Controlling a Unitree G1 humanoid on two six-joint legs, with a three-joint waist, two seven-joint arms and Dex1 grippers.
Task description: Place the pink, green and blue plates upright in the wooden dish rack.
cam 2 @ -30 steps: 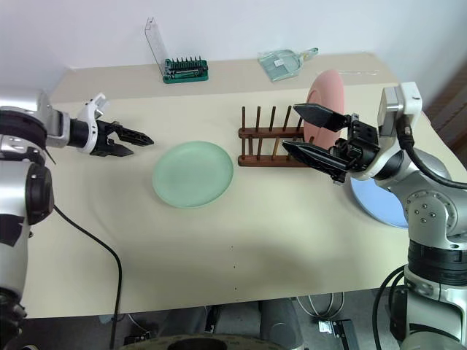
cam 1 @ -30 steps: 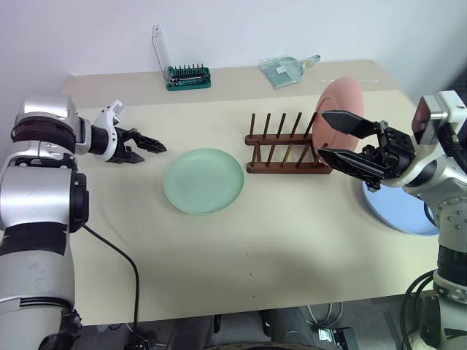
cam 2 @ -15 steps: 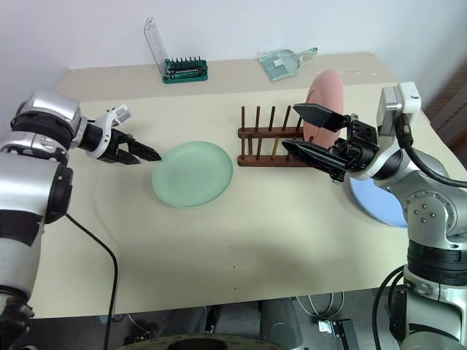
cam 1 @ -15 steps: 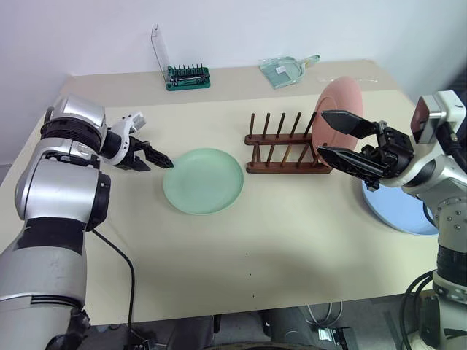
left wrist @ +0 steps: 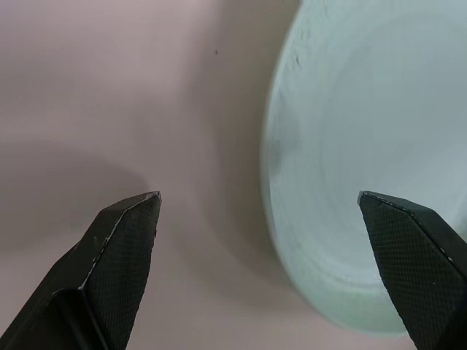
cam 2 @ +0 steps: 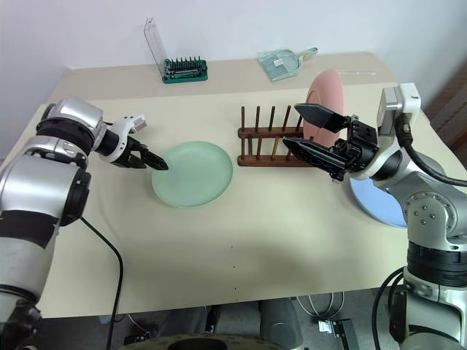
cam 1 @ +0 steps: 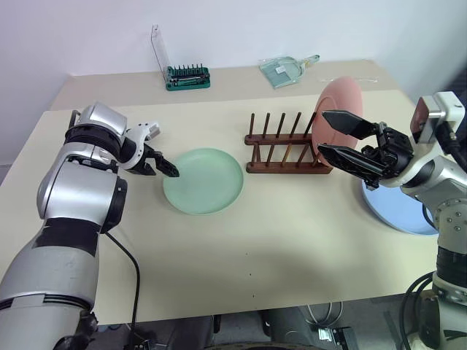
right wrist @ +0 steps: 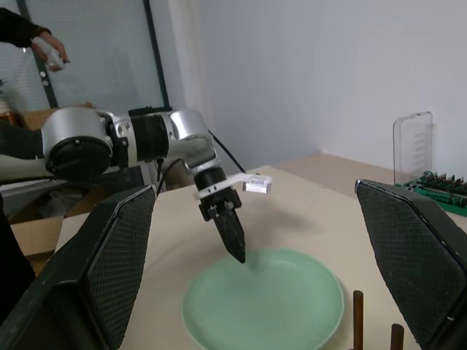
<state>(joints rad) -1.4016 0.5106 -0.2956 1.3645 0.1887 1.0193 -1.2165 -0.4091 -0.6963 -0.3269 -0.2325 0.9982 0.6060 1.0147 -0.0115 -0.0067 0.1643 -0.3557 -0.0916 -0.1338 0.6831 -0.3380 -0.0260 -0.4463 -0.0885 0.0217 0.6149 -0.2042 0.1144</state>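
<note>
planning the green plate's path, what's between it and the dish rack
Nothing: only bare table between the green plate and the dish rack, as both head views show.

The left gripper point(cam 1: 169, 170) has reached the green plate's point(cam 1: 208, 182) rim.

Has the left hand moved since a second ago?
Yes. The open left hand has swung toward the green plate, its tips now at the plate's rim.
</note>
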